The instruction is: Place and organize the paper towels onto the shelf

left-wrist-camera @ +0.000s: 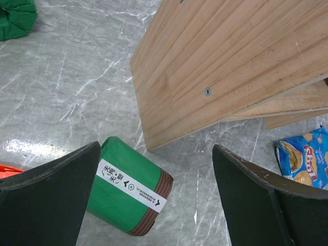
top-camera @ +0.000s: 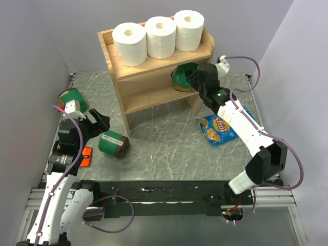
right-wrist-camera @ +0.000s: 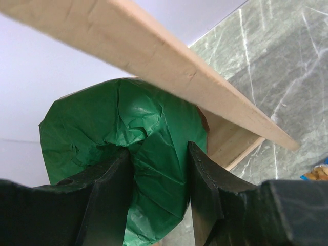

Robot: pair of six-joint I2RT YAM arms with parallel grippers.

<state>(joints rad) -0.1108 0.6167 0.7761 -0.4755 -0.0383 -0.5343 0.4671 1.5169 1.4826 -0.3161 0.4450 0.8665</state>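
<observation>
Three white paper towels stand upright in a row on the top tier of the wooden shelf. My right gripper is shut on the crumpled end of a green package at the right end of the lower tier. In the right wrist view the gripper pinches the green wrap under the shelf board. My left gripper is open and empty. In the left wrist view it hovers above a second green package lying on the table beside the shelf's side panel.
A blue snack bag lies right of the shelf and shows in the left wrist view. A third green package lies at the far left. An orange object sits by the left arm. Grey walls close both sides.
</observation>
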